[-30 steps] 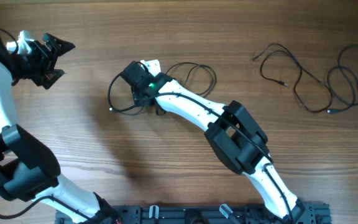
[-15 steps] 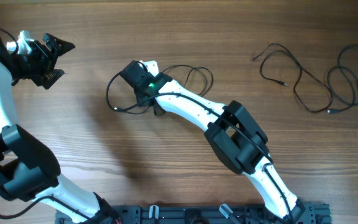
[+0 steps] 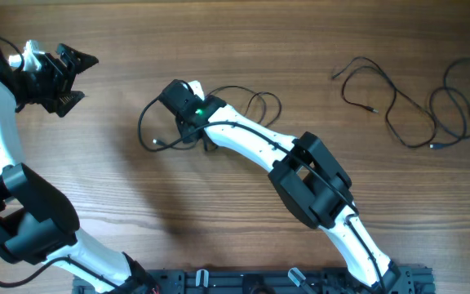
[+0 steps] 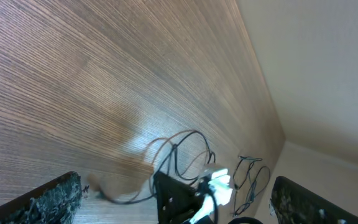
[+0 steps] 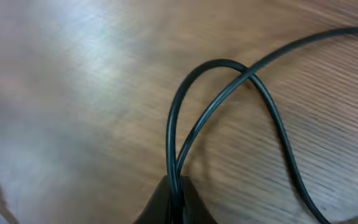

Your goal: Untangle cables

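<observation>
Pinch near mid-surface: your right fingers (image 5: pixel 178 198) are clamped on the looped cable (image 5: pixel 170 134).
Close in, you see two black strands of it meet and vanish between the closed tips, over the wooden surface (image 5: pixel 73 81), one crossing the other. From above, it lies on the wood, its short plug end to the left of your right arm (image 3: pixel 251 143) and its loops to the right. Your left fingers (image 3: pixel 84 77) hang spread wide with nothing between them, well apart at the left edge. Farthest off, at the right end, the other cables (image 3: pixel 395 92) lie as loose curling strands with small plug ends.
</observation>
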`<act>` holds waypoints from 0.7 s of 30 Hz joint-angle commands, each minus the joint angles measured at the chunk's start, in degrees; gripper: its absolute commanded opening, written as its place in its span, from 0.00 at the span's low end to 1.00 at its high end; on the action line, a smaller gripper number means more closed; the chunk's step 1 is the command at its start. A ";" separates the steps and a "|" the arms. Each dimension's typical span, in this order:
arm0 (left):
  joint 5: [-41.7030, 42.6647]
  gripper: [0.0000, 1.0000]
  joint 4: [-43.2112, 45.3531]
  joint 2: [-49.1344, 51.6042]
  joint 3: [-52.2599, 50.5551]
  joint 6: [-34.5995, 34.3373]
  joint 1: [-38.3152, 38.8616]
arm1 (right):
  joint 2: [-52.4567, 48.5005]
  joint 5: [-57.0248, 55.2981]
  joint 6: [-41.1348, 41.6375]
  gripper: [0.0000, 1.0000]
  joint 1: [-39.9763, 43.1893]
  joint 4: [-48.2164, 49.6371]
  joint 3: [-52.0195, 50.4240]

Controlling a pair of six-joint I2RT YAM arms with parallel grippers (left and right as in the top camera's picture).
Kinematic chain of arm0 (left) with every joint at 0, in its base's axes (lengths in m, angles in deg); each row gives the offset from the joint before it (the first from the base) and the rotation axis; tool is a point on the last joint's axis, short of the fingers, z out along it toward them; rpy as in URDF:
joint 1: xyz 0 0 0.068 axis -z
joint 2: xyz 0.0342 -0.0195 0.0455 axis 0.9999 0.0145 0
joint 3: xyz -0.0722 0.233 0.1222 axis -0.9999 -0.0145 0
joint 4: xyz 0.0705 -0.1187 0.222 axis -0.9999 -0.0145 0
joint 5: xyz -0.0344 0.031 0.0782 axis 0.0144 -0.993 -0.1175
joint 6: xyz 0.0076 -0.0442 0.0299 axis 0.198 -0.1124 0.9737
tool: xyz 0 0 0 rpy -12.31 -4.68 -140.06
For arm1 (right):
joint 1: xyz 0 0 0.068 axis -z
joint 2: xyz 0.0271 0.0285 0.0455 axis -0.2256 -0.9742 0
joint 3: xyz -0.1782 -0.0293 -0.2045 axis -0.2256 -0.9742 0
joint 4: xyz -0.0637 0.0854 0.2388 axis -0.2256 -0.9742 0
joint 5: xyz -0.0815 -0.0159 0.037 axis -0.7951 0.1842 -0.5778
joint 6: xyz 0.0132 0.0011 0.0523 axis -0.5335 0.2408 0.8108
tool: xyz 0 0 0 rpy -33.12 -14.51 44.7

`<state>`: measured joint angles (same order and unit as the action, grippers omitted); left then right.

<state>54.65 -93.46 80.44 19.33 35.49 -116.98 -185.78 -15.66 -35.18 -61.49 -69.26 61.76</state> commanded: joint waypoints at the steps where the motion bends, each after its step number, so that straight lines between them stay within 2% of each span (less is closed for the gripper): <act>1: -0.02 1.00 0.00 -0.11 -0.17 1.18 -0.07 | 8.11 5.51 -11.65 0.04 0.20 0.87 1.49; 8: -0.02 1.00 0.00 -0.11 -0.17 1.18 -0.07 | 20.39 4.57 -23.54 0.04 1.66 8.00 1.55; 11: -0.02 1.00 0.00 -0.11 -0.17 1.18 -0.04 | 24.74 0.61 -27.87 0.04 2.95 10.75 1.55; 16: -0.02 1.00 0.00 -0.11 -0.17 1.18 -0.04 | 29.97 -8.35 -29.40 0.04 6.36 13.27 1.53; 21: -0.02 1.00 0.00 -0.11 -0.17 1.18 -0.04 | 30.91 -13.66 -29.11 0.04 10.78 11.41 1.53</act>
<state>54.65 -93.46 80.44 19.33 35.49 -116.98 -155.53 -22.64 -63.02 -53.60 -56.65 63.05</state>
